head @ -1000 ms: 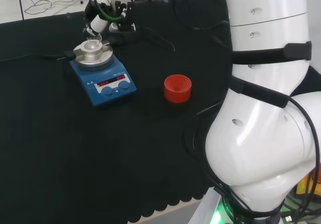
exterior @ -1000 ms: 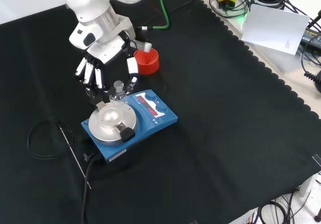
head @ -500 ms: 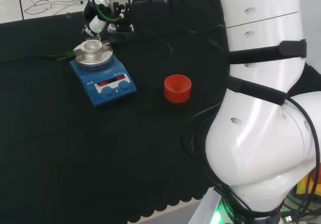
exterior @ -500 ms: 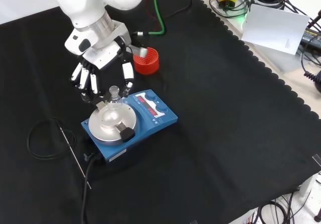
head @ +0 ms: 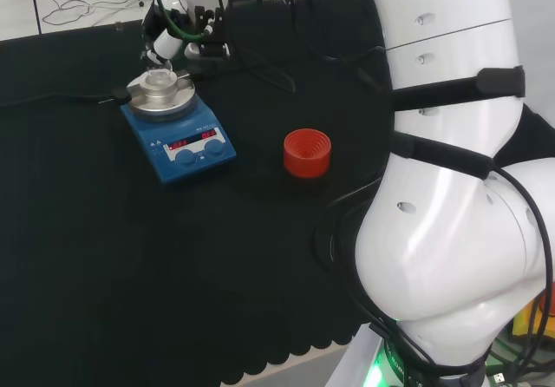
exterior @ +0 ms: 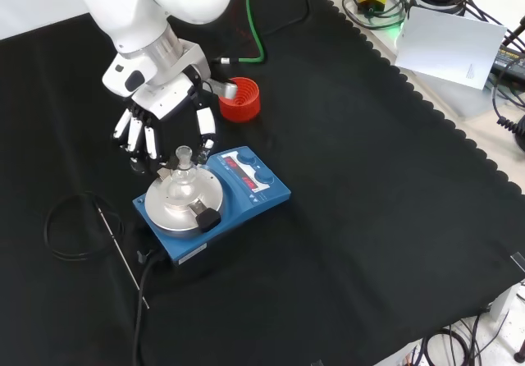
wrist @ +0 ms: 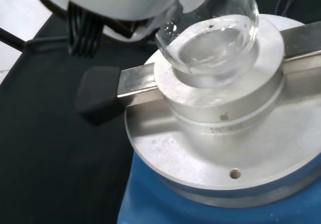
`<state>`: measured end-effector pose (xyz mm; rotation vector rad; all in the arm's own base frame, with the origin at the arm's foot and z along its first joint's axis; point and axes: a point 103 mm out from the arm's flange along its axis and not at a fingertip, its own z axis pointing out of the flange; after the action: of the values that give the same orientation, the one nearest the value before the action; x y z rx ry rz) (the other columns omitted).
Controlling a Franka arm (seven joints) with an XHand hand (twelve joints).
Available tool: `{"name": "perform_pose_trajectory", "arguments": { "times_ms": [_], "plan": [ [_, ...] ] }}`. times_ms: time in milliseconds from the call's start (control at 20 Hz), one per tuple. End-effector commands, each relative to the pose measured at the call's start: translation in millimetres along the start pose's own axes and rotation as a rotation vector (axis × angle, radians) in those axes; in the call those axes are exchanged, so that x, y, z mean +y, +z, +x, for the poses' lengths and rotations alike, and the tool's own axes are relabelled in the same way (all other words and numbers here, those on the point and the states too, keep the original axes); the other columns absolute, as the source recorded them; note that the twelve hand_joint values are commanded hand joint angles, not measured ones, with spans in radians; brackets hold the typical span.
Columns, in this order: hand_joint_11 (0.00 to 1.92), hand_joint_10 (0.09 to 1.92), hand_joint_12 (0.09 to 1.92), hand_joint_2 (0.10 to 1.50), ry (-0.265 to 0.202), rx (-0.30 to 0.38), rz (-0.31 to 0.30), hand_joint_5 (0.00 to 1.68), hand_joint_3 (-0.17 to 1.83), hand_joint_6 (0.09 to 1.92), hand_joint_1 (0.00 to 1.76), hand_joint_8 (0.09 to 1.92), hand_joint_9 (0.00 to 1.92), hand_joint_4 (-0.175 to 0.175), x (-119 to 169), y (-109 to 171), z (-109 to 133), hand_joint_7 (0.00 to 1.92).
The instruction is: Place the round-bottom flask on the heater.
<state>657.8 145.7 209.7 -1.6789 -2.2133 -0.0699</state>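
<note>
The clear round-bottom flask is held by the hand just over the round metal block of the blue heater, its neck pointing up. In the wrist view the flask's bulb is just above the block's hollow. The hand hovers just behind and above the flask with its fingers spread and fairly straight, holding it by the neck. In the head view the hand is just beyond the flask over the heater.
A red ribbed ring stand sits on the cloth behind the heater, also the red ring in the head view. A black cable loop with a thin probe lies left of the heater. The arm's white links stand at the right.
The hand has moved a little with the flask, down and to the left in the front view. The flask is now closer to the heater block.
</note>
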Motion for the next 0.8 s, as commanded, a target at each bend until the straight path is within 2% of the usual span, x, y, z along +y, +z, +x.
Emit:
{"name": "perform_pose_trajectory", "arguments": {
  "times_ms": [50, 250, 300, 450, 700, 800],
  "plan": [
    [0.34, 0.56, 1.36, 0.59, -0.009, 0.012, 0.008, 1.13, 0.94, 1.07, 1.09, 0.69, 0.76, 0.175, 2, 3, 0, 0.58],
    [0.34, 0.56, 1.36, 0.59, -0.009, 0.011, 0.018, 1.13, 0.94, 1.07, 1.09, 0.69, 0.76, 0.175, 4, 7, -3, 0.58],
    [0.34, 0.56, 1.36, 0.59, -0.007, -0.013, 0.020, 1.13, 0.94, 1.07, 1.09, 0.69, 0.76, 0.175, 5, 9, 4, 0.58],
    [0.34, 0.56, 1.36, 0.59, 0.005, -0.024, 0.017, 1.13, 0.94, 1.07, 1.09, 0.69, 0.76, 0.175, 7, 11, 8, 0.58],
    [0.34, 0.56, 1.36, 0.59, 0.021, -0.020, 0.022, 1.13, 0.94, 1.07, 1.09, 0.69, 0.76, 0.175, 11, 11, -2, 0.58],
    [0.34, 0.56, 1.36, 0.59, 0.033, -0.038, 0.028, 1.13, 0.94, 1.07, 1.09, 0.69, 0.76, 0.175, 14, 11, -2, 0.58]
  ]
}}
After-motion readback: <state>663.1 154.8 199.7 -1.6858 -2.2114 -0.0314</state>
